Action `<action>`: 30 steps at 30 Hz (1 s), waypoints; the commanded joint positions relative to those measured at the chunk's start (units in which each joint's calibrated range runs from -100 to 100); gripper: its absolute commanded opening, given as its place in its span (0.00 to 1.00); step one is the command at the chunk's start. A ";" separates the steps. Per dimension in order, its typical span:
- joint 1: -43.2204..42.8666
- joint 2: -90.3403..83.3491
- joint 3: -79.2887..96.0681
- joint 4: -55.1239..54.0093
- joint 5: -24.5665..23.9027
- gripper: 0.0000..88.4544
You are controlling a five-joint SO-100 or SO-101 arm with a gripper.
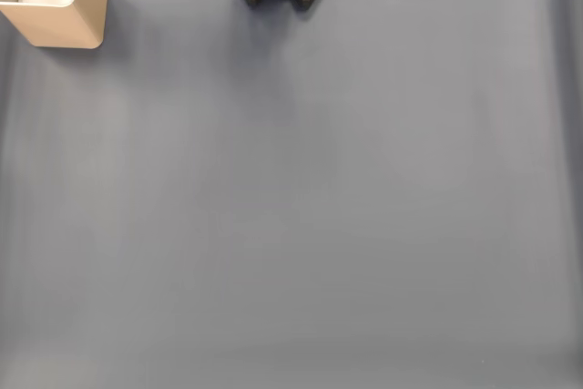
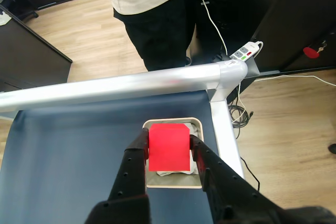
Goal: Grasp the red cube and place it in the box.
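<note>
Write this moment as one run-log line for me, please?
phase: carry | gripper: shut on red cube | position: above the box | cube: not yet released | person standing beyond table

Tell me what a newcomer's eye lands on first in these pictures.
In the wrist view, the bright red cube stands out, clamped in the black end effector directly above the open tan box near the table's corner. Beyond the table's metal edge, a person stands on the wooden floor. In the fixed view the box sits at top left.

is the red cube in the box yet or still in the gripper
Still held: the gripper clamps the red cube above the box.
</note>
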 commanded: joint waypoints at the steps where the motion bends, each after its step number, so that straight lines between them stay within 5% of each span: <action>1: 0.60 -2.21 -1.02 -1.05 0.20 0.00; 7: 0.60 -1.96 -1.02 -1.05 0.24 0.05; 11: 0.60 -1.78 -0.93 -0.72 0.49 0.31; 15: 0.88 -1.78 -0.93 -0.97 -0.24 0.46; 30: 1.09 -1.61 -1.02 -2.20 -1.27 0.53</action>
